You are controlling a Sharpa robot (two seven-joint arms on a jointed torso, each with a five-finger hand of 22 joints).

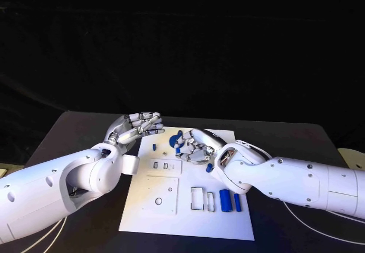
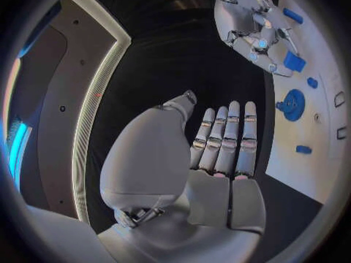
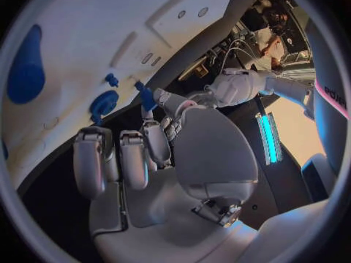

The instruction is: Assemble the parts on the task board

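The white task board point(image 1: 171, 208) lies in the middle of the black table. My right hand point(image 1: 199, 147) hovers over its far part and pinches a small blue part point(image 3: 146, 96) between thumb and fingertip, close to a round blue part point(image 1: 175, 139) standing on the board. Two blue cylinders point(image 1: 226, 200) lie side by side near the board's right edge, by the rectangular slots point(image 1: 204, 198). Other small blue parts point(image 1: 209, 168) dot the board. My left hand point(image 1: 137, 126) is raised just beyond the board's far left corner, fingers straight, holding nothing.
A pale round object point(image 1: 352, 157) sits at the table's right edge. A white cable point(image 1: 311, 224) runs under my right arm. A recessed plate point(image 1: 157, 194) with a round hole takes up the board's left side.
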